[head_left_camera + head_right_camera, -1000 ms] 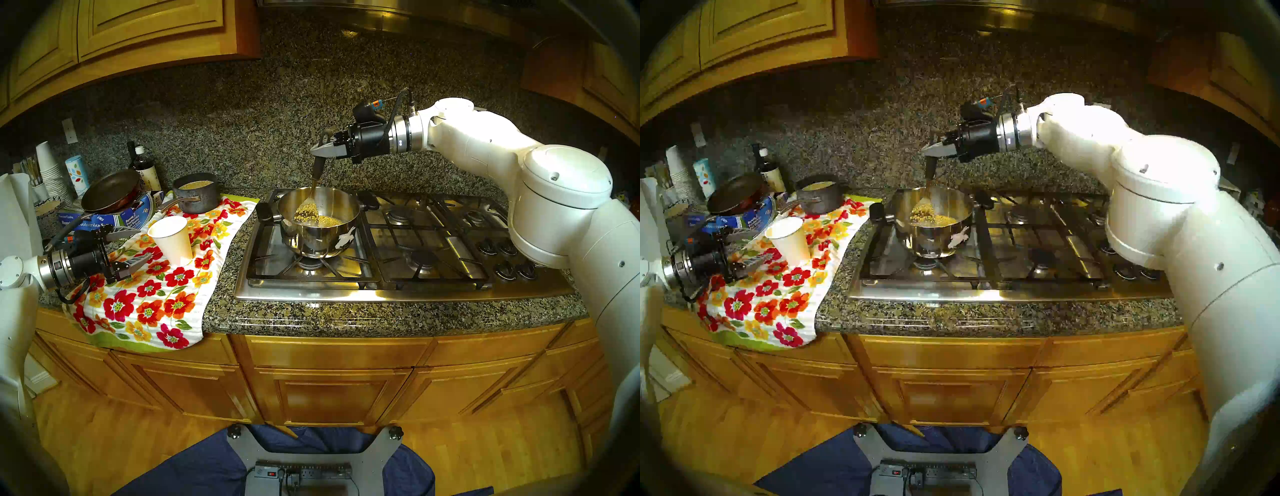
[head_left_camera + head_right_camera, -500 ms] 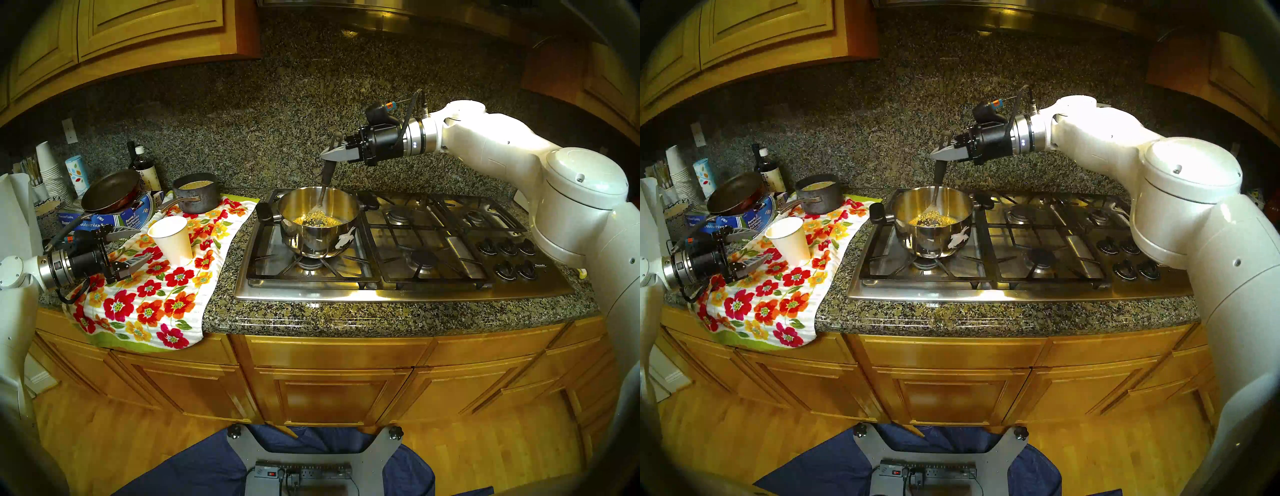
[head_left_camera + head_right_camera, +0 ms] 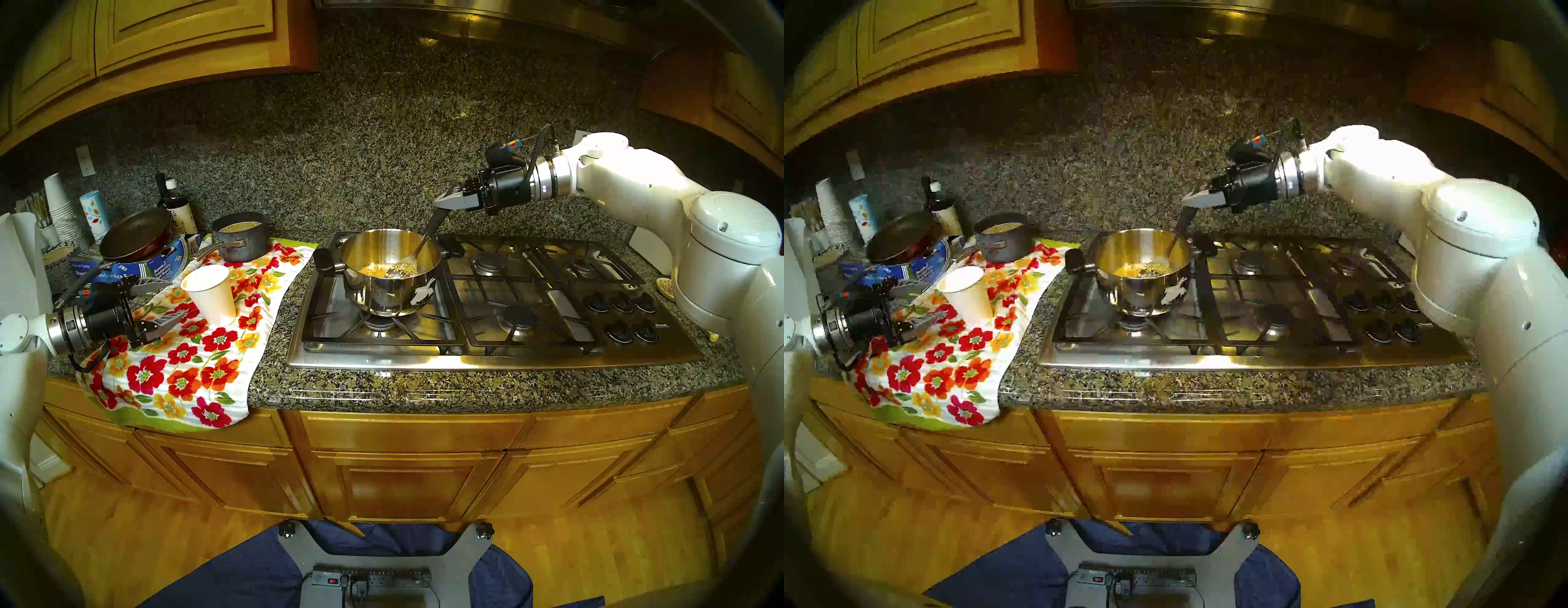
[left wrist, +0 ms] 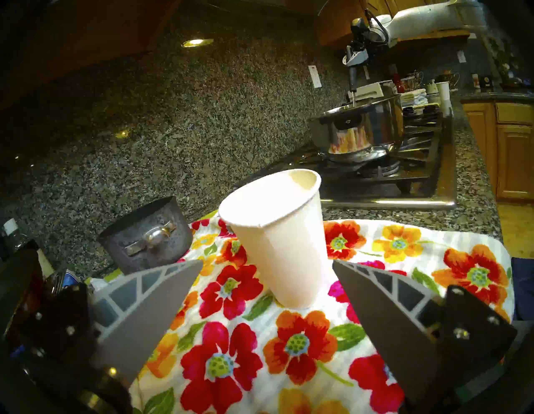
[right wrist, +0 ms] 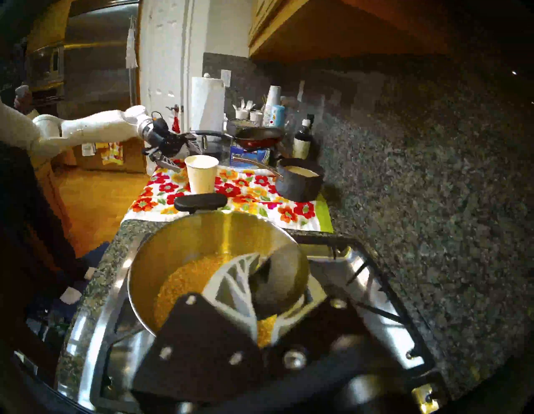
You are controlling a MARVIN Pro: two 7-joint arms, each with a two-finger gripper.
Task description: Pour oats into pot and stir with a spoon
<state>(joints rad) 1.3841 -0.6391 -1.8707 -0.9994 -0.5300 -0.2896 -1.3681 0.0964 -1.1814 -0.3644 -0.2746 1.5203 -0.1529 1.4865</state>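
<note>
Since a second ago the right gripper (image 3: 444,203) has swung toward three o'clock, tilting the spoon (image 3: 418,250) it stays clamped on. Nearest, at eight o'clock, the left gripper (image 3: 163,303) hangs wide open and empty over the floral towel (image 3: 191,365), just beside the paper cup (image 3: 210,293). Farther back, the pot (image 3: 388,271) sits on the stove (image 3: 488,322); oats (image 3: 388,269) cover its bottom, the spoon's bowl among them.

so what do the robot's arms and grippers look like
Both arms are glossy white, rounded shells ending in a silver metal wrist ring and a black gripper body. The left gripper and right gripper each carry two grey, pointed fingers with triangular truss cut-outs. A black cable loops along each wrist, beside a black module with a small orange-and-blue tag.
</note>
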